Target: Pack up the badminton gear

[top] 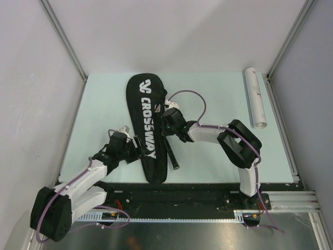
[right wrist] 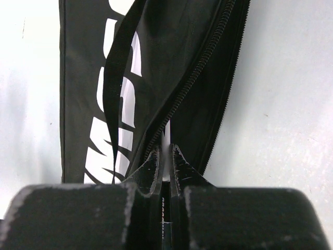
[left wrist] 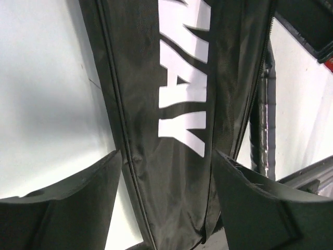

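The long black CROSSWAY racket bag lies lengthwise mid-table, its side zip open. A racket's thin silver-white shaft runs into that opening, and my right gripper is shut on it at the bag's right edge. The racket's black handle sticks out toward the near edge; it also shows beside the bag. Racket heads are hidden inside the bag. My left gripper stands open astride the bag's narrow end, by the bag's left edge. Shuttlecocks are out of view.
A white cylindrical tube lies at the back right, close to the table's right rail. Grey walls enclose the pale table on three sides. The black base rail runs along the near edge.
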{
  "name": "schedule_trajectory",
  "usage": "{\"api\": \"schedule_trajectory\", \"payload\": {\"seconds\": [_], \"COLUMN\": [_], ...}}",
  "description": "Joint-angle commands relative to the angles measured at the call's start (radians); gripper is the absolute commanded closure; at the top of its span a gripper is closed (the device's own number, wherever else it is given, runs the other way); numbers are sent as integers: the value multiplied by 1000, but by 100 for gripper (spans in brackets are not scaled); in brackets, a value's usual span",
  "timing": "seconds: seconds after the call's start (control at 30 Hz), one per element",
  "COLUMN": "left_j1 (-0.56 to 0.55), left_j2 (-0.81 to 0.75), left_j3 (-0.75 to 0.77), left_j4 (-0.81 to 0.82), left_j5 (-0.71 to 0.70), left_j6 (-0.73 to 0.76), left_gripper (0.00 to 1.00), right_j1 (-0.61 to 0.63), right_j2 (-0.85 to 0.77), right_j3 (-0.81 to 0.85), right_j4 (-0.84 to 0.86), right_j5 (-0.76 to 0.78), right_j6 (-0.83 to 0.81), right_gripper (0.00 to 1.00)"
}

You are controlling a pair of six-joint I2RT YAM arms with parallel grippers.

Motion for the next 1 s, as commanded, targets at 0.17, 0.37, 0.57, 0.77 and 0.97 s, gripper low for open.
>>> {"api": "schedule_trajectory", "payload": {"seconds": [0.17,0.37,0.57,0.77,0.97], "left_j1": [-46,-59,-59,-59,-59], "left_j2": [121,151,97,94,94], "left_j3": [-134,-143,-163,-162,-165], "left_j4": [316,370,353,352,352], "left_j5": [118,101,80,80,92], "left_j6": [-105,-113,-117,-105,-111], "left_gripper": [55,70,72,74,75], "right_j1": [-11,-75,-117,-112,-83], "right_j2": [89,105,-75,-220,-273], "right_j3": [32,32,-128,-289,-422], "right_j4": [208,183,-46,-115,-49], "right_j5": [-206,-509,-623,-617,-644], "right_j6": [202,194,-14,-102,-90], "right_gripper": [100,83,52,54,61]}}
